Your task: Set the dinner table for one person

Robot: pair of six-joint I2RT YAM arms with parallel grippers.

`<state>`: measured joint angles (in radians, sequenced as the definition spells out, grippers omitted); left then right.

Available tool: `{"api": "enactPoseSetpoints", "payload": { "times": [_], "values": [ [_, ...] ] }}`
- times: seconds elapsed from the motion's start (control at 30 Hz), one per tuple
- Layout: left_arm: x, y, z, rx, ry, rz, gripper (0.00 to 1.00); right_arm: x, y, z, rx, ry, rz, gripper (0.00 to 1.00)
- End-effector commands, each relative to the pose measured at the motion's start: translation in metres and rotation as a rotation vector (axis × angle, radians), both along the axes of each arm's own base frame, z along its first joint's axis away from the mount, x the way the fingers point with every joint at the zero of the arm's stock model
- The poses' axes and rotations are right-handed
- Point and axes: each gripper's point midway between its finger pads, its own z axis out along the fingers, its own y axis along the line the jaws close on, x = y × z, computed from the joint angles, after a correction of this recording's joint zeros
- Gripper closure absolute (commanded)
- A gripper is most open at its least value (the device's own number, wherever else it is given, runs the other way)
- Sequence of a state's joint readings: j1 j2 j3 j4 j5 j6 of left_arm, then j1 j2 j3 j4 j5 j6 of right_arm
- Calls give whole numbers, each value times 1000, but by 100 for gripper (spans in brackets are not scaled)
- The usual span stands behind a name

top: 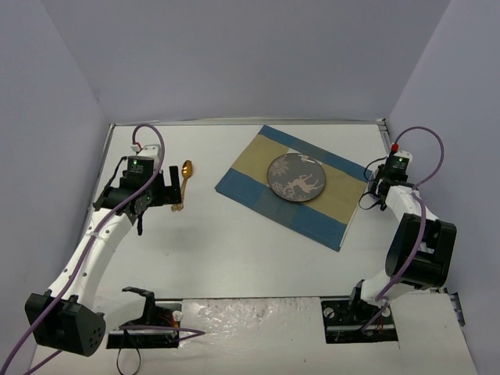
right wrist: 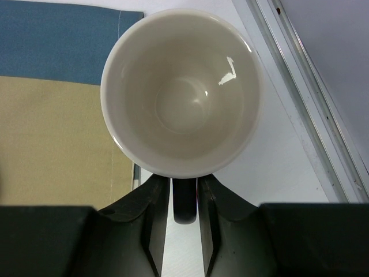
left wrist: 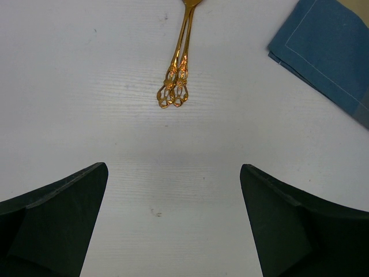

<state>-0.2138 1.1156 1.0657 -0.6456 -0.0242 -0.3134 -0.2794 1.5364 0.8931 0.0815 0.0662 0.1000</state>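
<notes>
The white dinner table [top: 234, 250] carries a blue-and-tan striped placemat [top: 293, 187] with a dark patterned plate [top: 295, 177] on it. Two gold cutlery pieces [left wrist: 176, 86] lie side by side on the table; they also show in the top view [top: 185, 181]. My left gripper [left wrist: 173, 173] is open and empty, just short of their handles; in the top view [top: 160, 194] it is to their left. My right gripper [right wrist: 184, 184] is shut on the dark handle [right wrist: 184, 205] of a white-lined mug [right wrist: 181, 92] at the placemat's right edge [right wrist: 57, 133]. From above the mug is hidden under that gripper [top: 381, 187].
A metal rail [right wrist: 311, 115] runs along the table's right edge close to the mug. Grey walls enclose the table on three sides. A black bracket [top: 142, 301] stands at the near edge by the left arm's base.
</notes>
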Motion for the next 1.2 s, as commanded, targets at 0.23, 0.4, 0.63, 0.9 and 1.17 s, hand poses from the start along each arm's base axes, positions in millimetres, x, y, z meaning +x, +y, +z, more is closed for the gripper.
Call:
{"api": "enactPoseSetpoints", "payload": {
  "times": [0.23, 0.4, 0.63, 0.9, 1.17],
  "values": [
    [11, 3, 14, 4, -63, 7, 3, 17, -3, 50, -107, -145, 19, 100],
    [11, 4, 14, 4, -64, 9, 3, 33, 13, 95, -143, -264, 92, 100],
    [12, 5, 13, 5, -66, 16, 3, 57, 38, 133, -182, -322, 253, 100],
    [12, 9, 12, 15, -69, 28, 3, 81, 67, 118, -170, -297, 499, 100],
    [13, 12, 11, 25, -72, 40, 3, 95, 69, 100, -200, -281, 589, 100]
  ]
}}
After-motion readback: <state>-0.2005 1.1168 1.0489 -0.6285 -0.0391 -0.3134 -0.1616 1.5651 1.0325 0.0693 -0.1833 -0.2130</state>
